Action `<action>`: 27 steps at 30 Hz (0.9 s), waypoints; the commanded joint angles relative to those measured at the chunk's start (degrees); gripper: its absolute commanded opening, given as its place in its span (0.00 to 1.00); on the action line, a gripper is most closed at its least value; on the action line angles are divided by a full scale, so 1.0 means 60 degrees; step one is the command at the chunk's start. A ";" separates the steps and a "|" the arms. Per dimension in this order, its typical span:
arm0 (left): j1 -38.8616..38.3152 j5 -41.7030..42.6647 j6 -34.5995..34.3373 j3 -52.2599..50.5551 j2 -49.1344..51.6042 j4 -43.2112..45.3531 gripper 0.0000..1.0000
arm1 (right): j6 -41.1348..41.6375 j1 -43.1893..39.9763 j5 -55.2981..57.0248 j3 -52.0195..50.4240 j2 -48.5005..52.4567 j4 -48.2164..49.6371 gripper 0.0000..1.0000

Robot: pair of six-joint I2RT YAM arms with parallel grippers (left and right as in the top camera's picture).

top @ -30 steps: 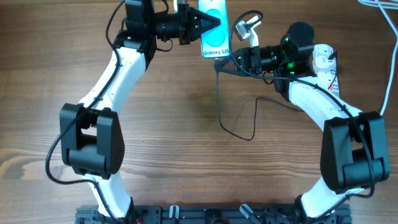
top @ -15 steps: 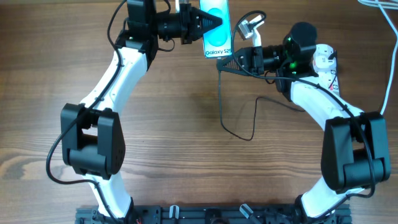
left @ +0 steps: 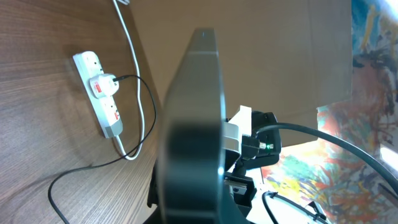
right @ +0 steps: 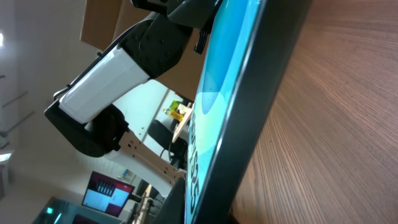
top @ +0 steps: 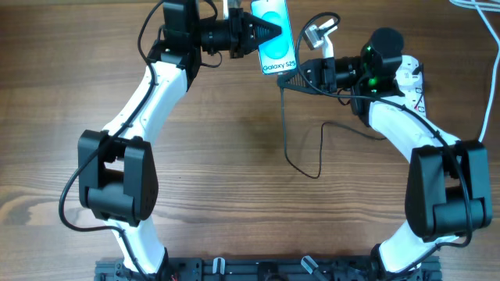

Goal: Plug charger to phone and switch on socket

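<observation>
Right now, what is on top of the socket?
A white plug with a red mark sits in the socket, the charger cable leaving it. Overhead, the right arm covers most of it.

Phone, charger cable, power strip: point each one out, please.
phone (top: 281,53), overhead view, lower part of its cyan screen.
charger cable (top: 283,117), overhead view, straight black stretch running from the phone's end.
power strip (left: 87,65), left wrist view, white far end of its body.

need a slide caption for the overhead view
Left pincer grips the phone while right pincer holds the charger tip at its lower edge.
</observation>
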 commanded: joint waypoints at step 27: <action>-0.0277 0.2849 0.1370 -0.0725 0.0084 -0.0481 0.04 | -0.3279 -0.0404 0.2189 0.0652 0.0080 -0.3497 0.48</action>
